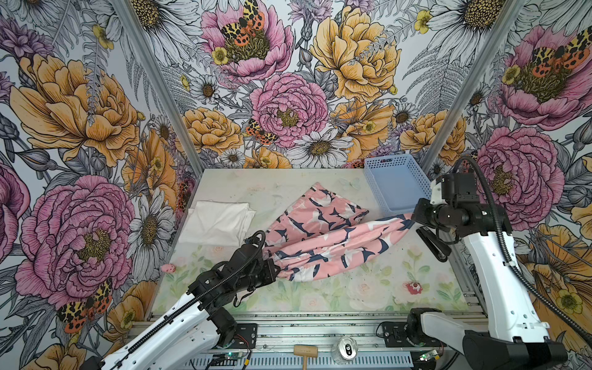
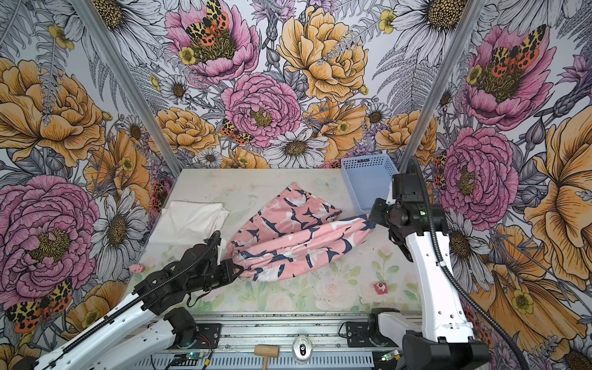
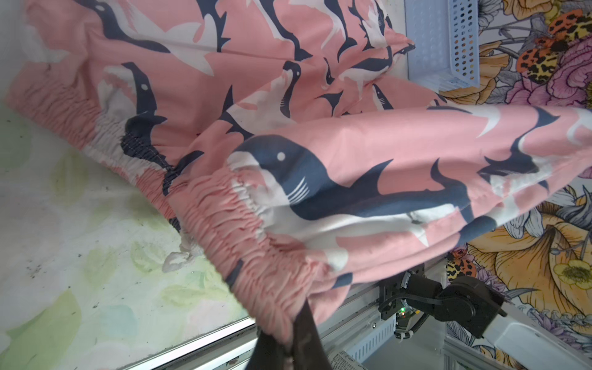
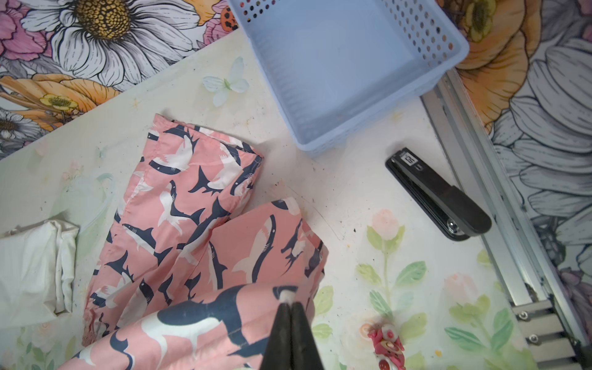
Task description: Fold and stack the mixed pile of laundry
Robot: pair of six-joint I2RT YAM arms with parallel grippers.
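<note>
— Any writing to read?

— Little. The stapler (image 4: 439, 195) has a small white label near one end, but its characters are too blurred to read in the right wrist view. The shorts (image 1: 320, 237) show no brand, only navy and white sharks on pink.

— Where are the shorts?

— In the middle of the counter (image 1: 352, 298), strung between both claws. The left claw (image 1: 275, 270) is clamped on the gathered waistband at the near left. The right claw (image 1: 414, 215) is pinched tight on a leg end near the basket (image 1: 371, 179). That leg hangs raised between them, and the other leg lies flat on the counter behind it.

— And the tee?

— The tee (image 1: 217, 221) lies folded at the counter's left edge, near the shorts and clear of both claws.

— What do the wrist views add?

— The left wrist view shows the elastic gathers and the sharks' gills and eyes close up, with the claw's dark fingers (image 3: 304, 336) biting the waistband. The right wrist view shows the fingertips (image 4: 278, 330) meeting on a white and navy patch of hem. It also shows the whole stapler, a white butterfly (image 4: 226, 85) on the counter and a red toy (image 4: 387, 346).

— And the top views alone?

— They show both arms whole, and a can (image 1: 346, 349) and a wooden mallet (image 1: 306, 352) on the frame in front of the counter. A small pink toy (image 1: 168, 267) sits at the counter's left edge.
</note>
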